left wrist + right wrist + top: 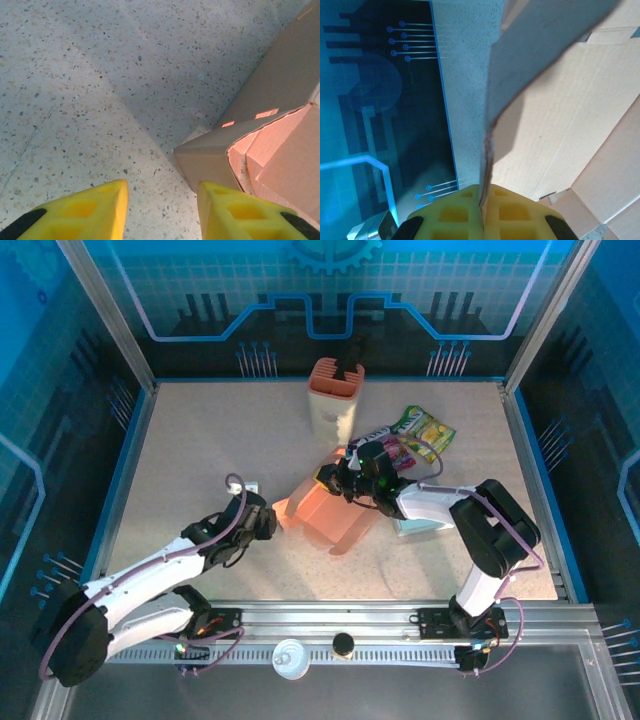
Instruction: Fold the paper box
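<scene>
Paper box (335,515) lies half-formed near the middle of the bench (200,440), orange inside showing, between the two arms. The right hand (352,478) is clamped on the edge of a cardboard flap (520,75), while the left hand (162,210) sits low just beside the box's nearest corner, fingers apart with nothing between them. The step in hand looks like raising and tucking the walls, so the next move likely calls for the left hand to close in on that corner and brace the side while the right folds its flap over.
</scene>
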{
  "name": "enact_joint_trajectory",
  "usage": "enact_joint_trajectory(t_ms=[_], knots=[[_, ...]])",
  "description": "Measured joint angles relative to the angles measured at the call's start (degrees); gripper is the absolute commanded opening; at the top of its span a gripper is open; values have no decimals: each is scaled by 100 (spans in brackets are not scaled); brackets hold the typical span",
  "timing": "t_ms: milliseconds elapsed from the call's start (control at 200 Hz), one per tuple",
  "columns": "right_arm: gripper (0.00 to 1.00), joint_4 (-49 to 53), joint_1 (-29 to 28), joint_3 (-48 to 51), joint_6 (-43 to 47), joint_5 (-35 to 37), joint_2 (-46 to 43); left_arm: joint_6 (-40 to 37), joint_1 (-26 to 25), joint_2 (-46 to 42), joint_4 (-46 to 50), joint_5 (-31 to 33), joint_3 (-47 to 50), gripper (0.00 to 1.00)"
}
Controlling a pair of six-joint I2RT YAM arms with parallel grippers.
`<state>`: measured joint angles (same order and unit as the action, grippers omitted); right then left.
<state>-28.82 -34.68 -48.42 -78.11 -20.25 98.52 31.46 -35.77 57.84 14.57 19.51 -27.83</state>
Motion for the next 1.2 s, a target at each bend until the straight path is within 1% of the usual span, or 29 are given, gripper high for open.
enact_joint_trajectory(t_ms=[165, 265, 345, 440, 565, 825, 895, 1036, 1201], knots=[[0, -221, 63, 2, -2, -168, 151, -201, 0, 52, -374, 9, 175, 48], [0, -258, 74, 2, 2, -243, 157, -358, 4, -162, -553, 15, 369, 48], [0, -254, 94, 2, 35, -317, 157, -446, 4, -531, -588, 13, 507, 46], [0, -227, 153, 0, 70, -422, 157, -501, 4, -1008, -669, 2, 629, 40], [0, -151, 262, -11, 127, -603, 157, -664, 4, -1318, -1058, -297, 940, 37], [0, 192, 463, -245, 345, -1060, 157, -962, 11, -863, -1716, -807, 1261, 38], [0, 254, 514, -260, 389, -1200, 160, -1036, 24, -708, -2059, -894, 1300, 38], [0, 323, 595, -260, 457, -1331, 179, -1231, 42, -457, -2651, -1189, 1456, 39], [0, 337, 599, -260, 470, -1399, 203, -1397, 42, -205, -3032, -1606, 1515, 40]])
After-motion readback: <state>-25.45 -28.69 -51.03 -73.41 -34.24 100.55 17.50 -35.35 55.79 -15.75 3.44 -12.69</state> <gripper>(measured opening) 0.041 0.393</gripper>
